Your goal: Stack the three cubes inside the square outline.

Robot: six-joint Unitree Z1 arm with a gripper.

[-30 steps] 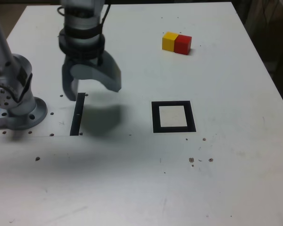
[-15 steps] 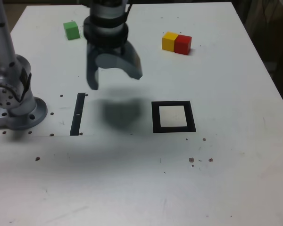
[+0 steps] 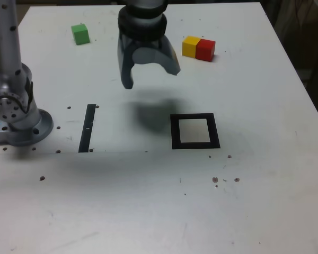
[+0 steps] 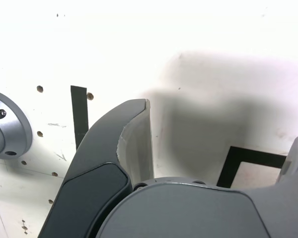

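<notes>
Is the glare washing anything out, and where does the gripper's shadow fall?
Exterior view: even light, cubes sharp; open gripper throws a soft shadow beside the square outline. Wrist view: table blown out white, shadow reaching the outline's corner.

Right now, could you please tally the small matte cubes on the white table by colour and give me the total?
Green matte cube: 1
Yellow matte cube: 1
Red matte cube: 1
Total: 3 cubes, none inside the black square outline yet.
</notes>
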